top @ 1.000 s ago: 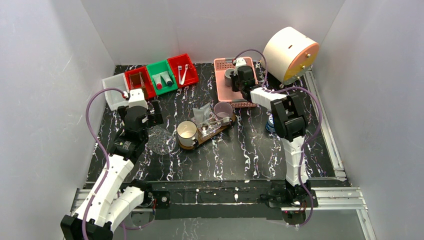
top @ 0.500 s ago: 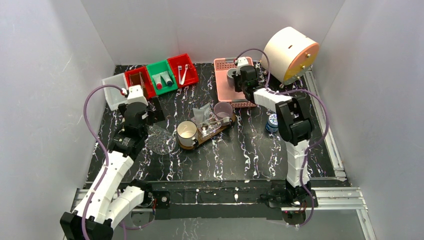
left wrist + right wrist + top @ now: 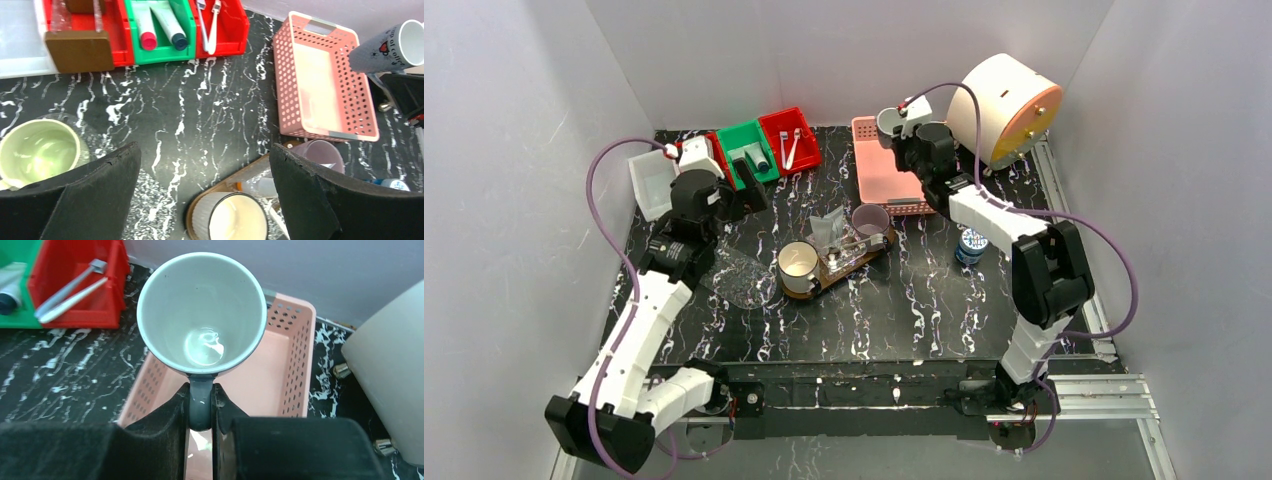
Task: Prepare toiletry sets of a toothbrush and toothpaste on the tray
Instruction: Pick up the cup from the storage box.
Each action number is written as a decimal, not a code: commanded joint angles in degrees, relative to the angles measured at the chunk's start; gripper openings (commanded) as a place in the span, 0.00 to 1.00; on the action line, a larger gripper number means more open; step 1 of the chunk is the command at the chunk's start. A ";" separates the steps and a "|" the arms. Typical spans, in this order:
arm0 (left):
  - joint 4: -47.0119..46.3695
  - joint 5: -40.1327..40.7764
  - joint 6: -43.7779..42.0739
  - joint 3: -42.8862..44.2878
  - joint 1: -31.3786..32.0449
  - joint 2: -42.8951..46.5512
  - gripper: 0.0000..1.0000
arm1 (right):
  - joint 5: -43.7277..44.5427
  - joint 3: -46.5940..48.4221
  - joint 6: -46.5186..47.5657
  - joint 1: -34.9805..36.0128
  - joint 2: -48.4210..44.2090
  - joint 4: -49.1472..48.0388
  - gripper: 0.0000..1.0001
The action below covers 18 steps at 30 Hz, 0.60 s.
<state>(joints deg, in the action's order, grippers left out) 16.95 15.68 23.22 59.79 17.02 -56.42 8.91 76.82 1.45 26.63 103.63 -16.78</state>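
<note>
The bench (image 3: pixel 924 300) is black with white marble veining. Plain white walls box it in on three sides, and metal rails (image 3: pixel 1074 390) run along its near and right edges. A big white drum (image 3: pixel 999 100) with an orange face sits at the far right corner.

Across the far left stands a row of bins:
- a clear bin (image 3: pixel 20 45);
- a first red bin (image 3: pixel 117 30) with a brown block (image 3: pixel 77 50) at its front;
- a green bin (image 3: pixel 160 56) holding two white tubes (image 3: pixel 150 22), one red-capped and one dark-capped;
- a second red bin (image 3: pixel 235 30) with two white toothbrushes (image 3: pixel 207 22).

The only writing I can spot is on the grey mug (image 3: pixel 387 47). It has dark lettering beside a small red heart, and the lettering seems to end in "of coffee". The rest curves out of sight.

The tray (image 3: pixel 248 171) lies slantwise in the middle of the bench. It is a dark-brown board with rounded ends, carrying a cream ribbed mug (image 3: pixel 797 266) at its near end and a lilac mug (image 3: pixel 870 218) at its far end. Crumpled clear plastic (image 3: pixel 829 228) sits between them, and the small pieces lying there are too fine to make out.

The right hand (image 3: pixel 201 410) is clamped on the grey mug's handle. It holds the mug tilted in the air above the far end of the pink basket (image 3: pixel 886 180). The left hand (image 3: pixel 204 155) hangs over the bench left of the tray, its fingers wide apart with nothing between them. A pale green mug (image 3: pixel 37 150) stands just beside it.
</note>
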 commanded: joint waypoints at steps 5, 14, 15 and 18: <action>1.61 -6.28 6.64 8.64 0.18 -5.62 0.96 | 5.34 -1.70 3.16 8.18 -9.52 -8.79 0.01; -1.09 -8.58 10.96 12.27 0.15 -8.28 0.94 | 12.05 -0.08 7.93 18.37 -10.53 -11.42 0.01; -1.72 -8.83 11.66 12.32 0.20 -8.34 0.94 | 12.65 0.24 8.32 19.50 -10.27 -11.70 0.01; -2.80 -9.51 12.84 12.50 0.20 -8.61 0.92 | 15.04 1.48 9.52 22.71 -8.95 -12.39 0.01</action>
<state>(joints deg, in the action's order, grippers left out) 16.29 7.84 33.36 70.26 17.02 -65.12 18.79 75.09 8.12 46.17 95.66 -21.30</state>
